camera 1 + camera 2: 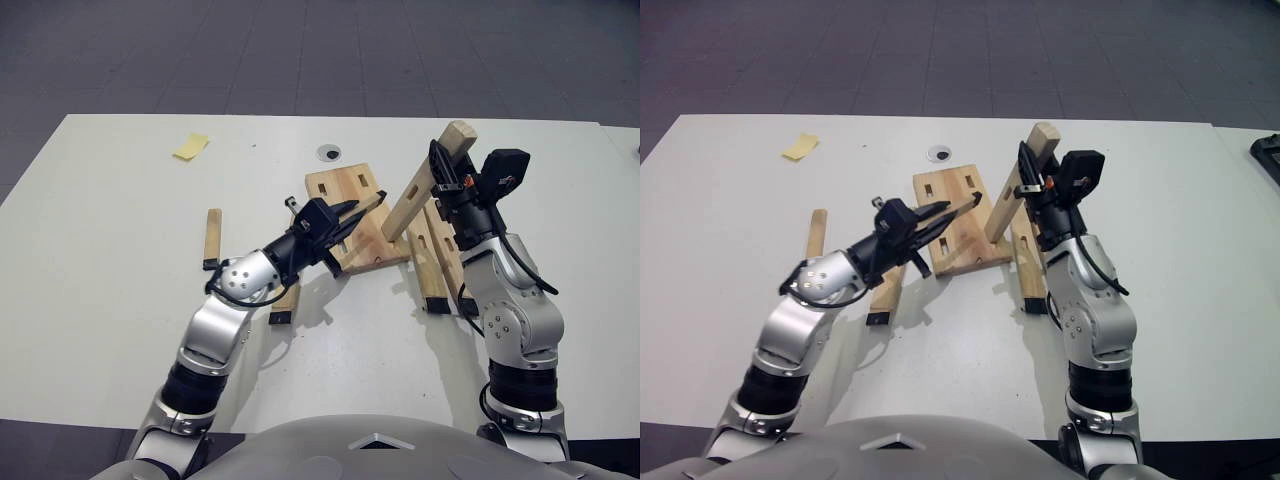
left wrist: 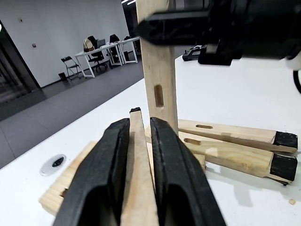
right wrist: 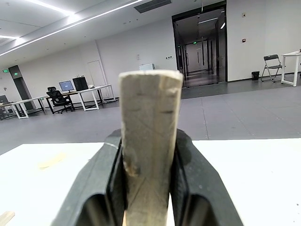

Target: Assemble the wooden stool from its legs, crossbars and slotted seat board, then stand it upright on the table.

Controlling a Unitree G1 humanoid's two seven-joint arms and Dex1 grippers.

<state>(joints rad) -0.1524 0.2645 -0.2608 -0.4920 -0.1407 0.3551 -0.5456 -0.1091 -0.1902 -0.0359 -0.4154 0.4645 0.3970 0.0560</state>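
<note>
Left wrist view: left gripper (image 2: 139, 125) clamps a thin pale wooden crossbar (image 2: 137, 165) near the slotted pale wooden leg (image 2: 160, 80) the right gripper (image 1: 445, 172) grips tilted over the white bench (image 1: 120, 200), so joining seems underway, needing tip-to-slot alignment

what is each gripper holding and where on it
Left gripper: a crossbar, clamped just short of its far end, tip poking out ahead. Right gripper: a stool leg, clamped near its upper end.

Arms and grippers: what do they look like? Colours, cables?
Both arms are silver-grey with black joint rings: left arm, right arm. Black cables loop near each wrist. The left gripper and right gripper are black, with slim tapered fingers. Orange mark on the right one.
</note>
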